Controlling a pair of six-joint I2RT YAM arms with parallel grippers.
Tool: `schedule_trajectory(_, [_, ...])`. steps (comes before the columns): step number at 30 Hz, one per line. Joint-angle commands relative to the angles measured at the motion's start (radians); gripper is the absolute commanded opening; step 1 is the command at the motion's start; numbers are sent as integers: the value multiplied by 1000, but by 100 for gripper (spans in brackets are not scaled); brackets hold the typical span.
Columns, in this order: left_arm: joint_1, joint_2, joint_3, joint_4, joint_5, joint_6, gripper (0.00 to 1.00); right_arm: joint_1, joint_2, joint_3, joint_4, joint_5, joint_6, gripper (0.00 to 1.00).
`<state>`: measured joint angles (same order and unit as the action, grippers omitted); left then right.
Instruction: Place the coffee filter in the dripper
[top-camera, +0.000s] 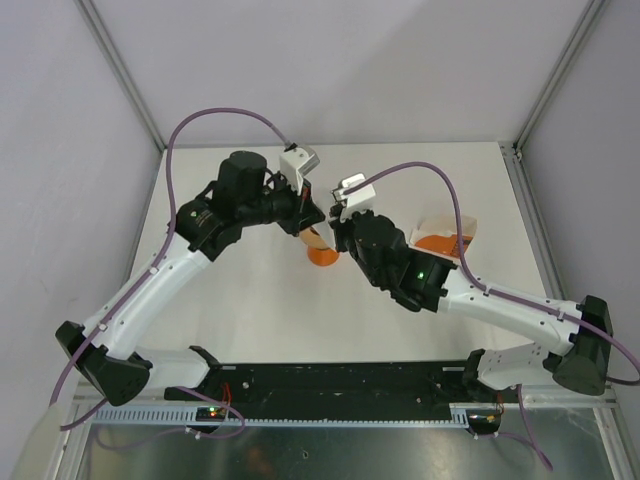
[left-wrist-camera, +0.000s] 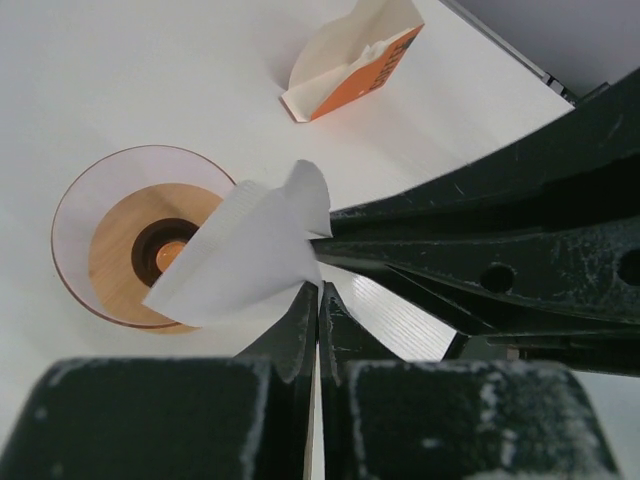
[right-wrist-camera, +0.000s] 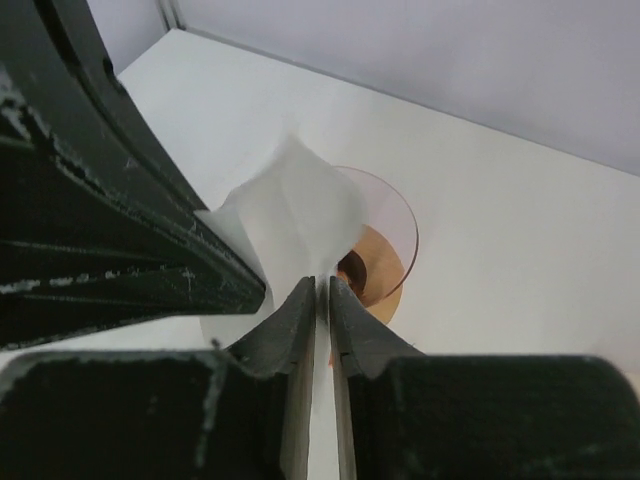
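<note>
Step in hand, as I judge it: positioning the coffee filter (left-wrist-camera: 250, 255) over the dripper (left-wrist-camera: 75, 215). In the left wrist view the filter hangs part-opened above the rim's 3 o'clock side, not seated. Left tool (left-wrist-camera: 318, 305) clamped on the paper's lower edge. Right tool (right-wrist-camera: 322, 290): jaws a sliver apart at the paper, and I cannot tell if they grip. Next move calls for shifting toward 9 o'clock, centring, lowering, releasing.

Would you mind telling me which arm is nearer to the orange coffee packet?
Right. The right arm passes just beside the orange coffee packet. The left arm comes in from the opposite side of the dripper, well away from the packet.
</note>
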<state>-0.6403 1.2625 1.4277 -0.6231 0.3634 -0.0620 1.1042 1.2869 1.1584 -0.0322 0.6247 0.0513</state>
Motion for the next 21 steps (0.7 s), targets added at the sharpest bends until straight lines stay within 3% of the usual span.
schedule_trajectory(1, [-8, 1, -1, 30, 43, -9, 0, -10, 9, 0, 97, 37, -5, 17])
schedule_trajectory(10, [-7, 0, 18, 31, 38, 0, 0, -64, 35, -1, 63, -44, 62, 32])
schedule_trajectory(12, [-8, -1, 24, 31, 25, 8, 0, -81, 35, -7, 48, -54, 83, 27])
schedule_trajectory(17, [-4, -4, 18, 31, -43, 40, 0, -95, 5, -20, 37, -1, 103, 3])
schedule_trajectory(21, [0, -2, 16, 32, -105, 72, 0, -89, -16, -22, 3, 77, 98, 0])
